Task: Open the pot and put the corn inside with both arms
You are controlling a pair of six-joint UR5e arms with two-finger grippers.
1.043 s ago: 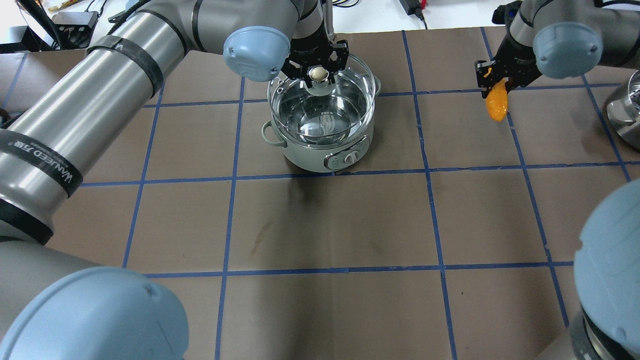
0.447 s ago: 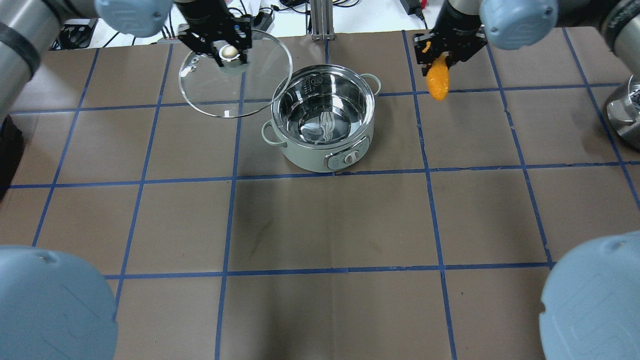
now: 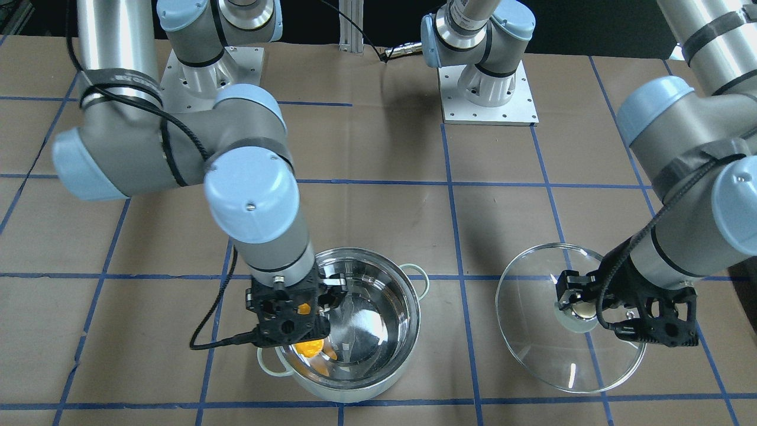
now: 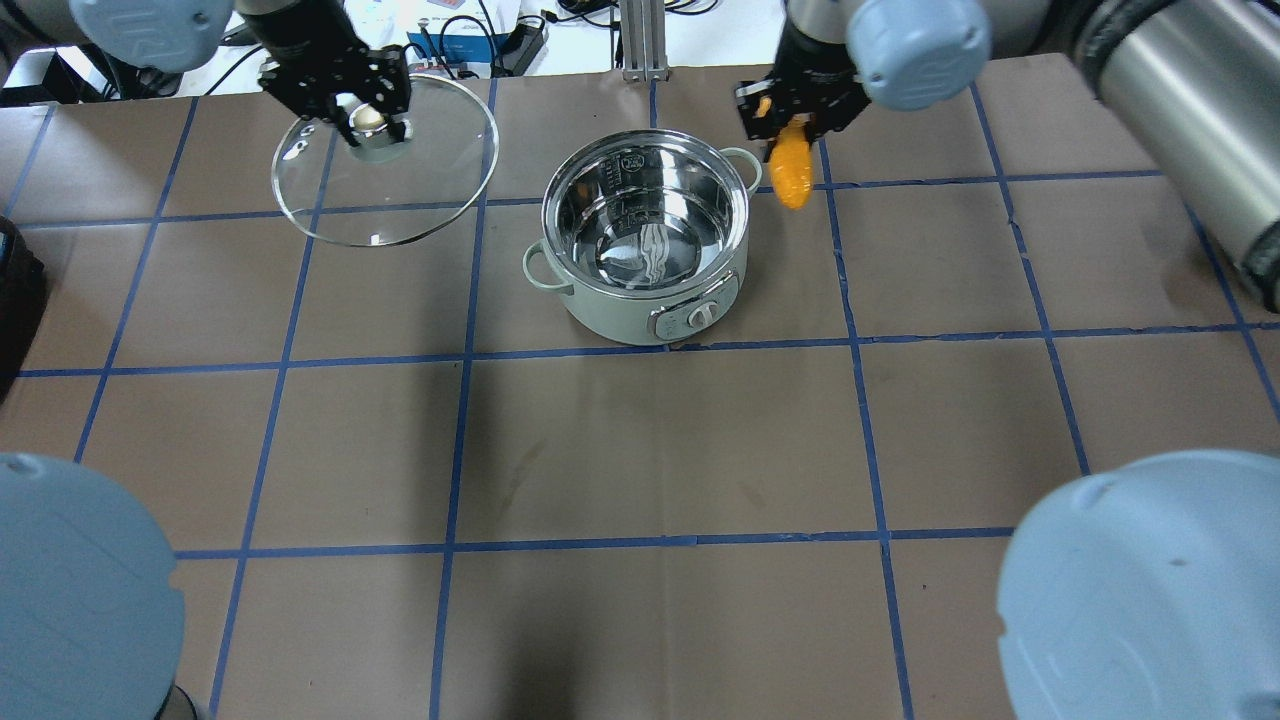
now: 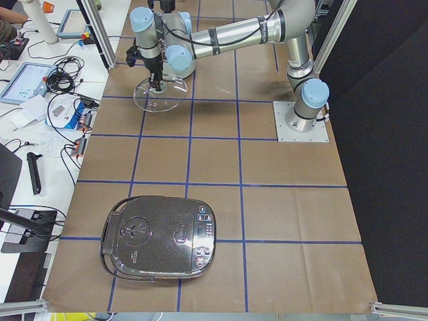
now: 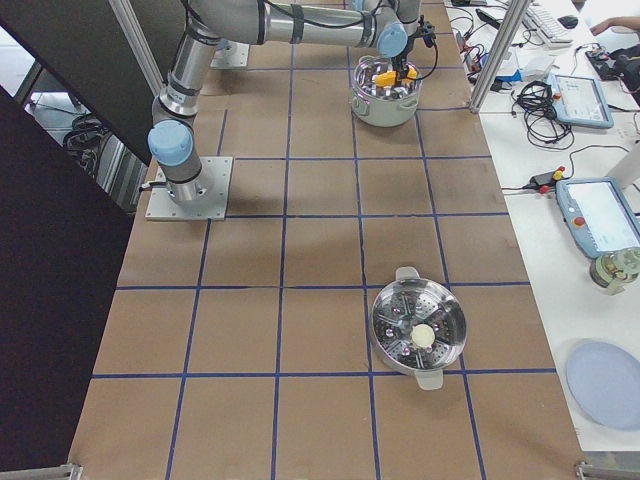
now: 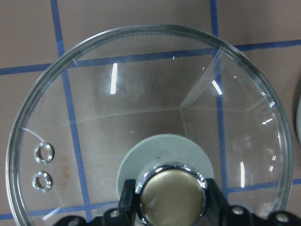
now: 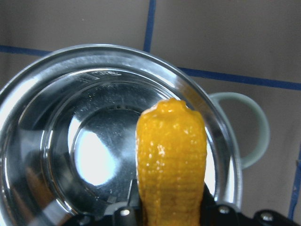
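Observation:
The steel pot point(image 4: 600, 175) with mint handles stands open and empty; it also shows in the front view point(image 3: 390, 296) and the right wrist view point(image 8: 84, 155). My left gripper point(image 4: 368, 120) is shut on the knob point(image 7: 171, 195) of the glass lid point(image 4: 420, 190) and holds the lid left of the pot, off the table point(image 3: 532, 331). My right gripper point(image 4: 792, 118) is shut on the orange-yellow corn point(image 4: 791, 172), which hangs tip down. In the right wrist view the corn point(image 8: 171, 160) sits over the pot's rim beside one handle. In the front view the corn point(image 3: 309, 347) is above the pot's inner edge.
A black-and-steel rice cooker point(image 5: 160, 237) sits at the table's left end. A steamer pot point(image 6: 418, 335) and a blue plate point(image 6: 605, 385) are at the right end. A metal post point(image 4: 640, 40) stands behind the pot. Blue tape lines grid the brown table.
My left gripper carried the lid off the pot and further left. My right gripper moved the corn left, from the right side of the table to the pot's right rim.

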